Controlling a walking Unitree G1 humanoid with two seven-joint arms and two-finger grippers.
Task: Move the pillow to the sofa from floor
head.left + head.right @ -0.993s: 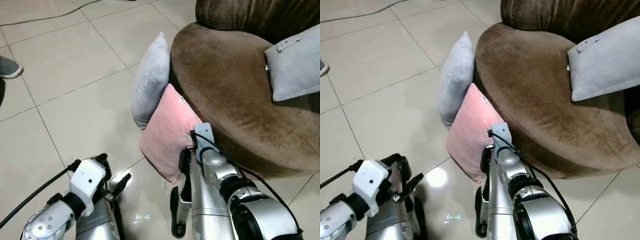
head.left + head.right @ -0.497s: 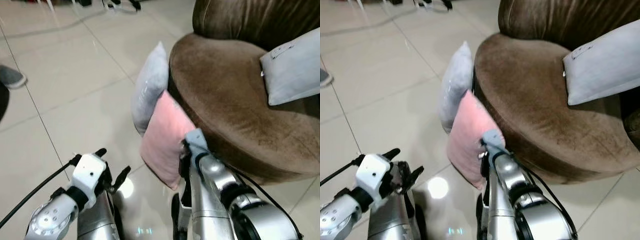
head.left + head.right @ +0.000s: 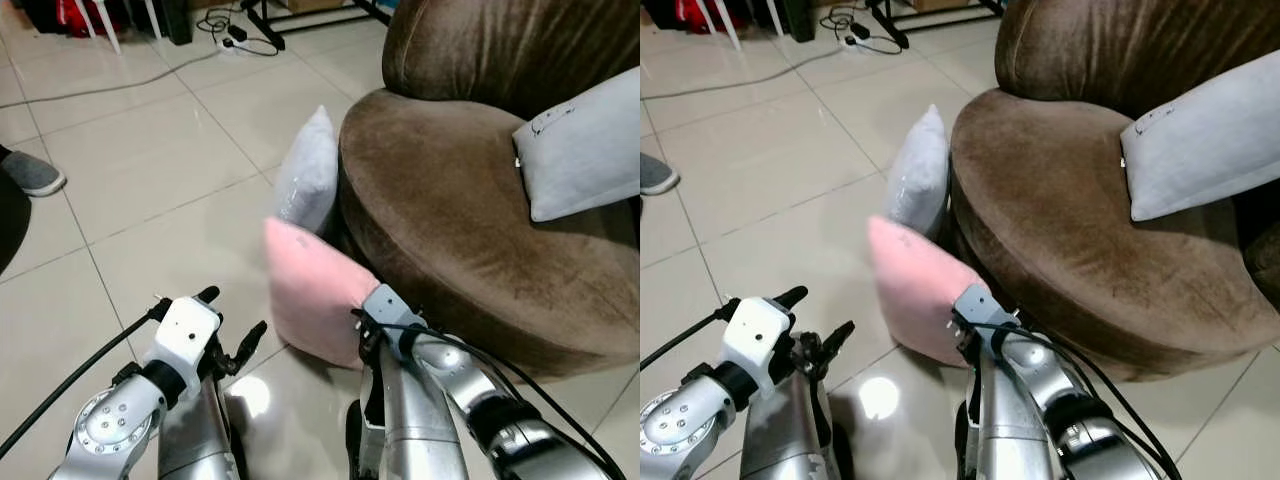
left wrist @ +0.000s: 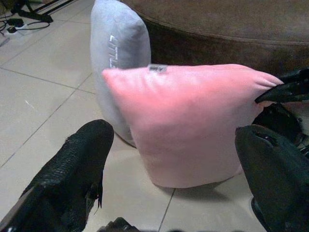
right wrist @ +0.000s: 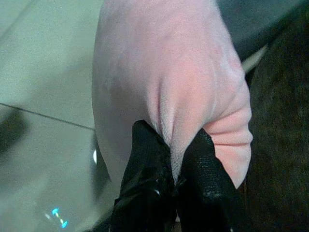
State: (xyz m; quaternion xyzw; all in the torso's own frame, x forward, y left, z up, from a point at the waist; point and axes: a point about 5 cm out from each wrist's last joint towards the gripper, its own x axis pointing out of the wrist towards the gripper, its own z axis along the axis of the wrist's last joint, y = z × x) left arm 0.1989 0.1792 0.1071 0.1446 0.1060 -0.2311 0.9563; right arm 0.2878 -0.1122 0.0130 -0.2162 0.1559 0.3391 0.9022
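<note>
Slippage is my worry: my right gripper (image 5: 176,169) pinches only a fold of the pink pillow (image 3: 315,290) beside the sofa (image 3: 470,220), my left gripper (image 3: 232,345) gaping empty.

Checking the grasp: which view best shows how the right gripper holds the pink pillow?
The right wrist view: both black fingers pinch a fold of the pink pillow. The left wrist view shows the pillow whole, fingertips at one corner. In the eye views the right arm hides the pinch.
</note>
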